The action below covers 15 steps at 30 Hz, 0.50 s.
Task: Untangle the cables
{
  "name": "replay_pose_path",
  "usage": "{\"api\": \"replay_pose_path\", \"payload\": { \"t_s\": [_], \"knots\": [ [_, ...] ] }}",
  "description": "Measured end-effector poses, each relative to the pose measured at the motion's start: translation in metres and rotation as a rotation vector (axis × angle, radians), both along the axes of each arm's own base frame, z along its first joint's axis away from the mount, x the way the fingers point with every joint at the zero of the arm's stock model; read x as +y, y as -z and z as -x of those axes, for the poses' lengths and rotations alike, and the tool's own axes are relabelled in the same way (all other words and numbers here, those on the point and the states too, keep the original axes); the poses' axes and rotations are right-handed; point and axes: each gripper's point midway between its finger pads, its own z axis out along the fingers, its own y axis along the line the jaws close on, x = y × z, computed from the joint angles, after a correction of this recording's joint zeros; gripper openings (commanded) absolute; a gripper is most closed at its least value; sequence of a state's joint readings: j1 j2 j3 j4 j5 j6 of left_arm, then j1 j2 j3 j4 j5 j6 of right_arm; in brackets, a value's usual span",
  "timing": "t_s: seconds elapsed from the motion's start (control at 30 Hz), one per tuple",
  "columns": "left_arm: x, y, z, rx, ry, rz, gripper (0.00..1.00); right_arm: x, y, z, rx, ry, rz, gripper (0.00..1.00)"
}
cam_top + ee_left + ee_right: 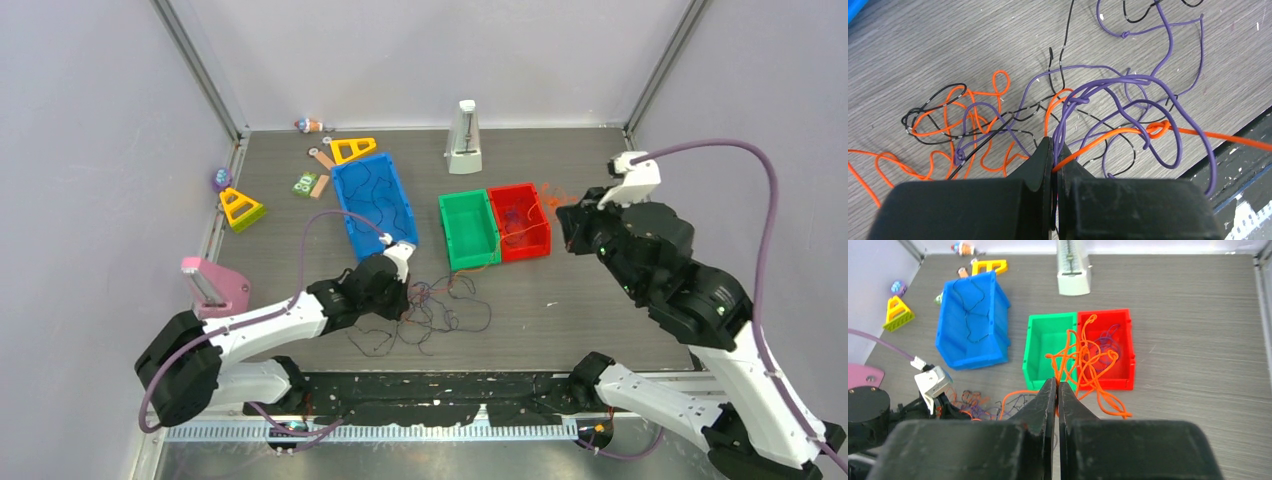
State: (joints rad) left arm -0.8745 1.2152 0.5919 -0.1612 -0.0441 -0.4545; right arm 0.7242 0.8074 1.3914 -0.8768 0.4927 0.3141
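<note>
The left end effector [1053, 150] sits low over the counter [923, 50]. Its jaws are pressed together on a single orange cable [1158, 128], which leaves the tips to the right, passes through a knot and runs off toward the counter's edge. The tangle of cables [1128, 78] lies flat on the counter just ahead of and around those tips. Purple loops lie directly in front and to the right, and orange and black loops to the left. A purple strand touches the right finger, but the wrist view does not show whether it is pinched as well.

The right end effector [1057, 390] is raised above the counter with its jaws closed. A bunch of orange cables [1083, 360] gathers at its tips and appears to be pinched there. The bunch dangles beyond them in the air and, in the right wrist view, appears in front of the green bin [1050, 319] and the red bin [1131, 347], which stand touching just ahead of the tips. More purple strands [1105, 342] lie inside the red bin. Ahead and to the left of this end effector is a blue bin [973, 357] with a black cable [973, 305] lying in it.
</note>
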Motion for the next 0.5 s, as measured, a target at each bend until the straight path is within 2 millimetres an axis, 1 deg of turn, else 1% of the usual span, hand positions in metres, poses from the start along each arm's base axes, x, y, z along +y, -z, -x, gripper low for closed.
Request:
{"api": "replay_pose_path", "payload": {
  "t_s": [0.1,0.2,0.37,0.5],
  "knots": [
    [0.002,-0.005,0.001,-0.010,0.012,-0.006,0.00,0.020,0.016,-0.008,0.039,-0.058,0.013,0.05],
    [0.003,-0.012,0.001,-0.026,0.017,0.004,0.00,0.042,0.036,-0.022,0.085,-0.098,0.032,0.05],
    [0.003,-0.022,0.003,-0.051,0.040,0.023,0.00,0.083,0.078,-0.055,0.179,-0.148,0.067,0.05],
    [0.002,-0.030,0.004,-0.066,0.052,0.043,0.00,0.106,0.107,-0.081,0.241,-0.159,0.088,0.05]
  ]
}}
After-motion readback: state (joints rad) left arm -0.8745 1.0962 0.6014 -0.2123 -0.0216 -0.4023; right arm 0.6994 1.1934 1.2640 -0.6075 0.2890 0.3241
